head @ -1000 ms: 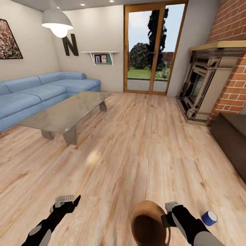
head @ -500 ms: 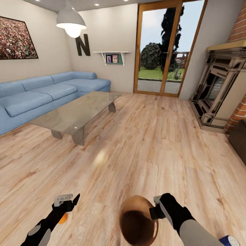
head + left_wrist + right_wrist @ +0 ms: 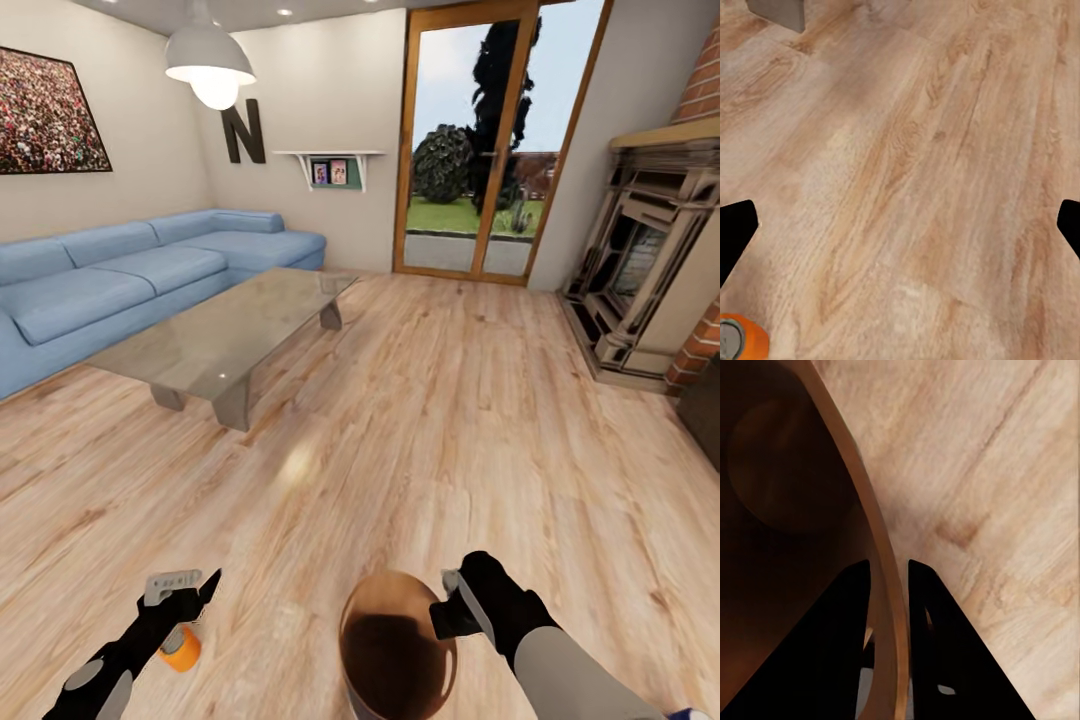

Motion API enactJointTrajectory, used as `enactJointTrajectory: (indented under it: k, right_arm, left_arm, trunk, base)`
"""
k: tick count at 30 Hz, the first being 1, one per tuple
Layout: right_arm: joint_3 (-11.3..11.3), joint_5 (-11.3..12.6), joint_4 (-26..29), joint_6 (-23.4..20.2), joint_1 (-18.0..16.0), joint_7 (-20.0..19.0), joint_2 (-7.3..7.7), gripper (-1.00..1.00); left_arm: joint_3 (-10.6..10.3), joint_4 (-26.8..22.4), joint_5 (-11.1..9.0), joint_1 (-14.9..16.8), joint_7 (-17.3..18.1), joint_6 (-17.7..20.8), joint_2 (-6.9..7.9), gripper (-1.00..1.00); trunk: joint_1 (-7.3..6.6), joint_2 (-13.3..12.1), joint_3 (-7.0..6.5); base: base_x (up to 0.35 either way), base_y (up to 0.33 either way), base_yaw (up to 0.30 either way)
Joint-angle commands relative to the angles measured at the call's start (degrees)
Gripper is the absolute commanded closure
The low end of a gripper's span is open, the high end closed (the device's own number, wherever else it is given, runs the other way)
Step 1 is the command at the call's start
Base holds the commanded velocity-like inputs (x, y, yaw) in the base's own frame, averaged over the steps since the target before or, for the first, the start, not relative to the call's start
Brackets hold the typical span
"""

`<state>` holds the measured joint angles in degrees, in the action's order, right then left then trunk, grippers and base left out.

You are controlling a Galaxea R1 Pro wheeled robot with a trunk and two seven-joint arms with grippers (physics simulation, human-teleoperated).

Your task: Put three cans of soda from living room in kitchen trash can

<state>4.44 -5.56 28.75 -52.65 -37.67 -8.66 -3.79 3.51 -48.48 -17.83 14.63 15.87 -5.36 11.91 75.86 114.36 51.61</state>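
Room bright, evenly lit: glowing pendant lamp (image 3: 208,68), daylight through glass door (image 3: 489,140). Soft glare patch on floor (image 3: 298,466). Wrist views soft, slightly blurred. Bucket interior (image 3: 780,510) dim beside right pincer.

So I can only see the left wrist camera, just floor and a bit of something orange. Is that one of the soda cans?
Observer: Yes. From the head camera it's an orange can on the wooden floor, just beneath the left pincer.
Operator: Is the pincer grabbing it?
Observer: No. Its fingers are spread wide with only floor between them, and the can lies off to one side of them.
Operator: What's the other arm doing?
Observer: The right pincer is pinching the rim of the copper trash can, one finger inside the wall, one outside.
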Motion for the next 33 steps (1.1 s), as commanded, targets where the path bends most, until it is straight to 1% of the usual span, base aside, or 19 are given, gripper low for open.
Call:
enactJointTrajectory:
  k: [1, 9, 11, 12, 13, 15, 16, 17, 18, 19, 20, 24, 25, 28, 33]
  right_arm:
    - [-0.07, 1.61, 0.00, -0.12, -0.02, -0.25, -0.01, 1.00]
    - [0.02, 1.44, -0.09, -0.09, -0.03, -0.30, 0.01, 1.00]
    - [0.03, 1.43, -0.09, -0.08, -0.04, -0.30, -0.01, 1.00]
    - [0.03, 1.40, -0.08, -0.08, -0.04, -0.30, -0.03, 1.00]
    - [0.11, 1.37, -0.03, -0.08, -0.04, -0.30, -0.07, 1.00]
    - [0.15, 1.36, 0.01, -0.11, -0.04, -0.30, -0.12, 1.00]
    - [0.18, 1.35, 0.09, -0.23, -0.04, -0.30, -0.27, 1.00]
    - [0.19, 1.35, 0.13, -0.27, -0.04, -0.28, -0.34, 1.00]
    - [0.20, 1.34, 0.17, -0.33, -0.10, -0.29, -0.42, 1.00]
    - [0.20, 1.34, 0.20, -0.38, -0.28, -0.29, -0.49, 1.00]
    - [0.21, 1.37, 0.20, -0.50, -0.70, -0.30, -0.53, 1.00]
    - [0.21, 1.41, 0.19, -0.73, -1.46, -0.26, -0.62, 1.00]
    - [0.21, 1.42, 0.18, -1.14, -2.08, -0.24, -0.62, 1.00]
    - [0.22, 1.37, 0.22, -3.30, -3.07, -0.22, -0.61, 1.00]
    - [0.16, 1.38, 0.22, -4.67, -5.06, -0.22, -0.61, 1.00]
  left_arm:
    - [0.00, 0.02, -0.04, 0.00, -0.02, 0.06, 0.15, -1.00]
    - [-0.05, 0.05, 0.12, 0.04, -0.31, -0.18, 0.32, -1.00]
    - [-0.11, 0.12, 0.34, 0.04, -0.70, -0.21, 0.35, -1.00]
    - [-0.13, 0.16, 0.45, 0.04, -1.44, -0.26, 0.38, -1.00]
    - [-0.15, 0.21, 0.80, 0.01, -2.88, -0.31, 0.45, -1.00]
    - [-0.16, 0.25, 1.65, -0.04, -4.14, -0.36, 0.56, -1.00]
    - [-0.17, 0.56, 3.94, -0.08, -6.98, -0.48, 0.63, -1.00]
    - [-0.17, 0.93, 4.78, -0.09, -8.03, -0.56, 0.64, -1.00]
    - [-0.20, 1.94, 6.35, -0.10, -9.94, -0.97, 0.64, -1.00]
    - [-0.22, 2.91, 7.43, -0.11, -11.25, -1.58, 0.63, -1.00]
    - [-0.22, 4.16, 8.14, -0.12, -12.14, -2.41, 0.61, -1.00]
    - [-0.19, 7.39, 8.93, -0.13, -13.23, -3.56, 0.61, -1.00]
    - [-0.18, 8.64, 9.11, -0.13, -13.49, -3.89, 0.61, -1.00]
    - [-0.22, 9.53, 9.27, -0.13, -13.67, -4.32, 0.54, -1.00]
    - [-0.25, 9.83, 9.30, -0.13, -13.74, -4.52, 0.28, -1.00]
  trunk:
    - [0.00, 0.00, 0.00]
    - [0.00, 0.00, 0.00]
    - [0.00, 0.00, 0.00]
    - [0.00, 0.00, 0.00]
    - [0.00, 0.00, 0.00]
    - [0.00, 0.00, 0.00]
    - [0.00, 0.00, 0.00]
    - [0.00, 0.00, 0.00]
    - [0.00, 0.00, 0.00]
    - [0.00, 0.00, 0.00]
    - [0.00, 0.00, 0.00]
    - [0.00, 0.00, 0.00]
    - [0.00, 0.00, 0.00]
    - [0.00, 0.00, 0.00]
    - [0.00, 0.00, 0.00]
  base:
    - [0.199, 0.215, 0.000]
    - [0.186, 0.231, 0.000]
    - [0.182, 0.205, 0.000]
    - [0.171, 0.178, 0.000]
    - [0.159, 0.150, 0.000]
    - [0.145, 0.122, 0.000]
    - [0.083, 0.057, 0.000]
    - [0.066, 0.046, 0.000]
    - [0.043, 0.029, 0.000]
    - [0.027, 0.019, 0.000]
    - [0.017, 0.012, 0.000]
    - [0.009, 0.007, 0.000]
    - [0.003, 0.002, 0.000]
    - [0.001, 0.001, 0.000]
    - [0.000, 0.000, 0.000]
